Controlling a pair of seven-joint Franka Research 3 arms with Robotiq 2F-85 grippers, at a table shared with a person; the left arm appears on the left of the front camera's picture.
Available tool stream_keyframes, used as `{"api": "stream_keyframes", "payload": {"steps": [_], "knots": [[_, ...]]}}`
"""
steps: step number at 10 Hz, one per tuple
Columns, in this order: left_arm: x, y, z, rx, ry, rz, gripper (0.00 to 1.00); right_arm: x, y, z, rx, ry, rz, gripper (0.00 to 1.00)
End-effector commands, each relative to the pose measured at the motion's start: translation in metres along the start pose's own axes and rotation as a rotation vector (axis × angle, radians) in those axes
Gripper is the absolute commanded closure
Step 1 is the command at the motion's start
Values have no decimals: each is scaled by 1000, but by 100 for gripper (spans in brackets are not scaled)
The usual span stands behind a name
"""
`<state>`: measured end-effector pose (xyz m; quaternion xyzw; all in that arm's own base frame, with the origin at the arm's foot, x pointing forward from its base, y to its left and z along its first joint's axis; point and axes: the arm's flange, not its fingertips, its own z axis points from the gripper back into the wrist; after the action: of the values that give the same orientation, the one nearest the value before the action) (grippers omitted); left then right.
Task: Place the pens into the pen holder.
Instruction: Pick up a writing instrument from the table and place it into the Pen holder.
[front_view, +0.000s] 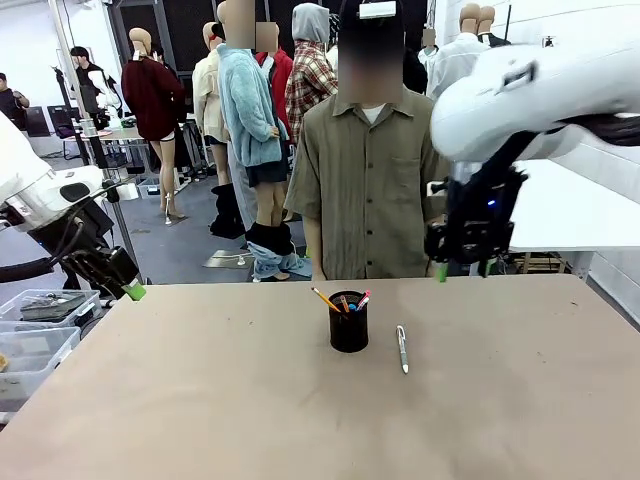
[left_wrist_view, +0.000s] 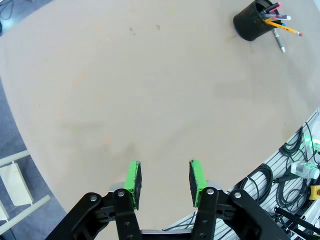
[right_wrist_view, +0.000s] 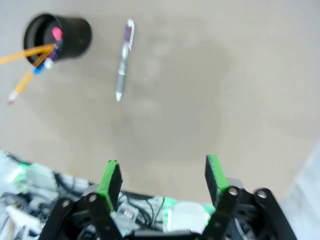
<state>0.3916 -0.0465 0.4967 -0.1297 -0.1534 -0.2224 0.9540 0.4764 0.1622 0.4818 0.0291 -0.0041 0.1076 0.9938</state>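
Right gripper (front_view: 464, 270) hangs open and empty; the pen (front_view: 402, 349) right of the holder (front_view: 348, 327) looks light, hard and slippery, so pinch its middle.

The table (front_view: 200, 400) looks matt, the pen (front_view: 402, 349) glossy.

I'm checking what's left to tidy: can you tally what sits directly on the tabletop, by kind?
pen holder: 1
silver-grey pen, lying loose: 1
Total: 2
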Motion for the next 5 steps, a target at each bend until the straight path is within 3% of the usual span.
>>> {"api": "stream_keyframes", "payload": {"steps": [1,5], "knots": [[2,1,0,20,-3,1,48,31,6,-26,-44,5,-49,17],[2,1,0,20,-3,1,48,47,26,-82,-15,-8,-92,17]]}}
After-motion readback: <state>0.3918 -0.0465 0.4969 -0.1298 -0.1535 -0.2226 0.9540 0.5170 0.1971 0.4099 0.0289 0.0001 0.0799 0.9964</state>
